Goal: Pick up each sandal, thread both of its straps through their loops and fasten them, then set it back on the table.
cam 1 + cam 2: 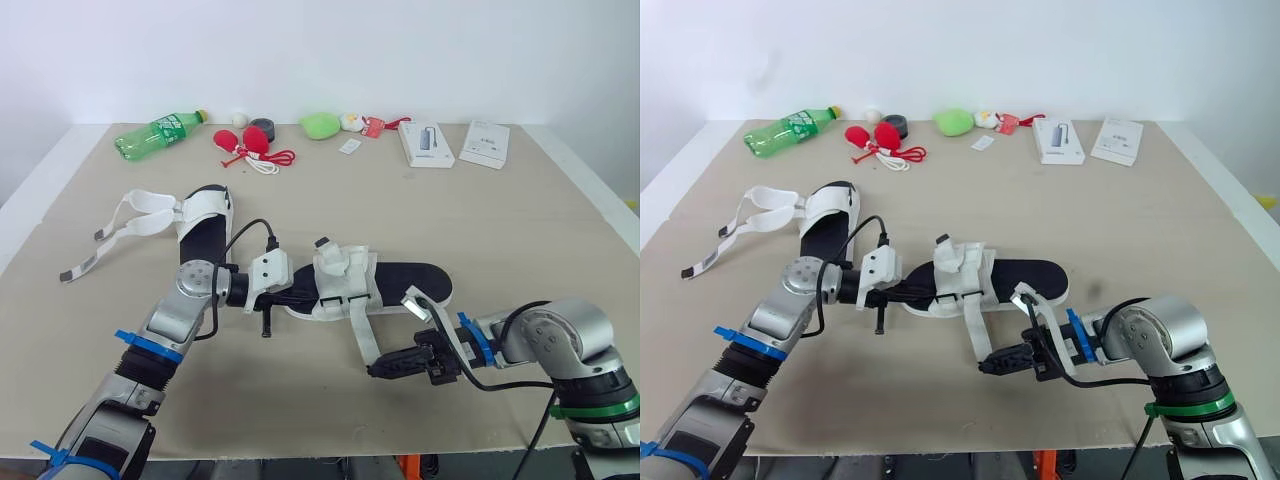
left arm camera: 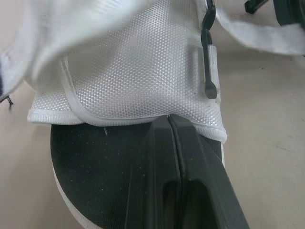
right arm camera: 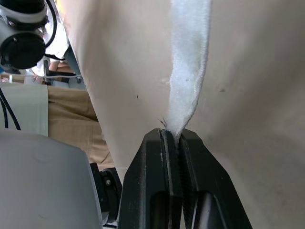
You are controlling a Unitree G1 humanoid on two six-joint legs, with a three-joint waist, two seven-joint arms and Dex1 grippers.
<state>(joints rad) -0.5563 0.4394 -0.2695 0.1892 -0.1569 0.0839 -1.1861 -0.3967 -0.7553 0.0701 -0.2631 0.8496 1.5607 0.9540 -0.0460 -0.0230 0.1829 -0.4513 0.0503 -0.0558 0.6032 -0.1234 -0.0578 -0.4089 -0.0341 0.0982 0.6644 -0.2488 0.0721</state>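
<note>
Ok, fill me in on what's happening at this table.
The robot is working on the near sandal at mid-table. Its left gripper is clamped on one end of that sandal, while the right gripper pinches the tip of a loose white strap hanging off it, not yet fastened. The second sandal lies off to the left, its straps spread open.

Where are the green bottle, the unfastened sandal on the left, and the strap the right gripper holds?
green bottle [image 1: 160, 131]: left eye view, middle of its body.
left sandal [image 1: 203, 235]: left eye view, black footbed.
strap [image 1: 362, 335]: left eye view, midway along its length.
</note>
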